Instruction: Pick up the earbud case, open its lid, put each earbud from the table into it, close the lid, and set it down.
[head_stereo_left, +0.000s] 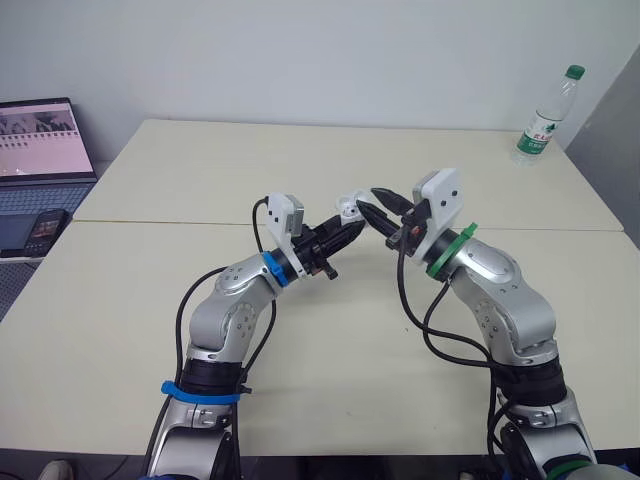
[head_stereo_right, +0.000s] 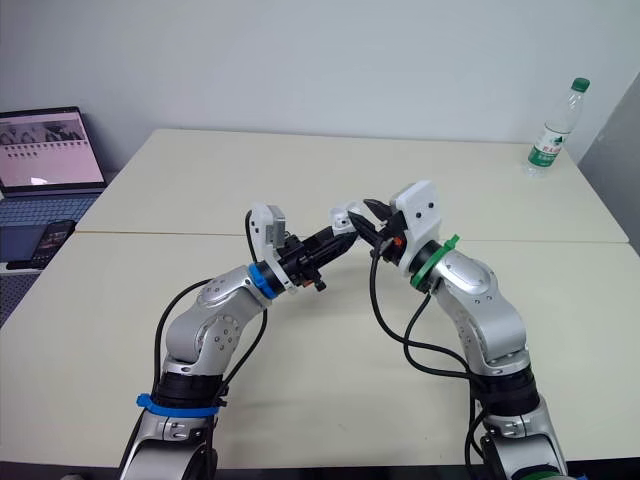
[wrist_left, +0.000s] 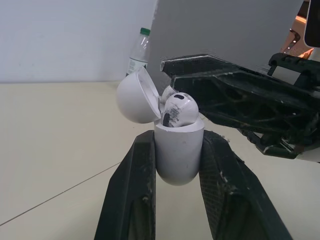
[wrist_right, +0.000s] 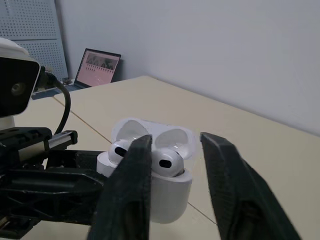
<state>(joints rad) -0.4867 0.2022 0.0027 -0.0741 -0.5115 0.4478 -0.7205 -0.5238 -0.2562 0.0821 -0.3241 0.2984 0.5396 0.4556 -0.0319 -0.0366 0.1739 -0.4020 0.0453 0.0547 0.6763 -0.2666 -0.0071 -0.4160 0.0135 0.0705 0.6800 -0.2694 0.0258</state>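
My left gripper (head_stereo_left: 345, 226) is shut on the white earbud case (wrist_left: 178, 150) and holds it above the middle of the table (head_stereo_left: 330, 160). The lid (wrist_left: 136, 97) is swung open. Two white earbuds (wrist_right: 167, 162) sit in the case, and the nearer one (wrist_left: 178, 109) stands a little proud of its slot. My right gripper (head_stereo_left: 381, 209) faces the case from the right, open. Its fingers (wrist_right: 135, 165) straddle the top of the case, and one finger (wrist_left: 220, 75) reaches over the earbuds.
A water bottle (head_stereo_left: 547, 115) stands at the table's far right corner. A laptop (head_stereo_left: 40, 140) and a phone (head_stereo_left: 40, 230) lie off the table's left side. A seam (head_stereo_left: 150, 222) crosses the tabletop.
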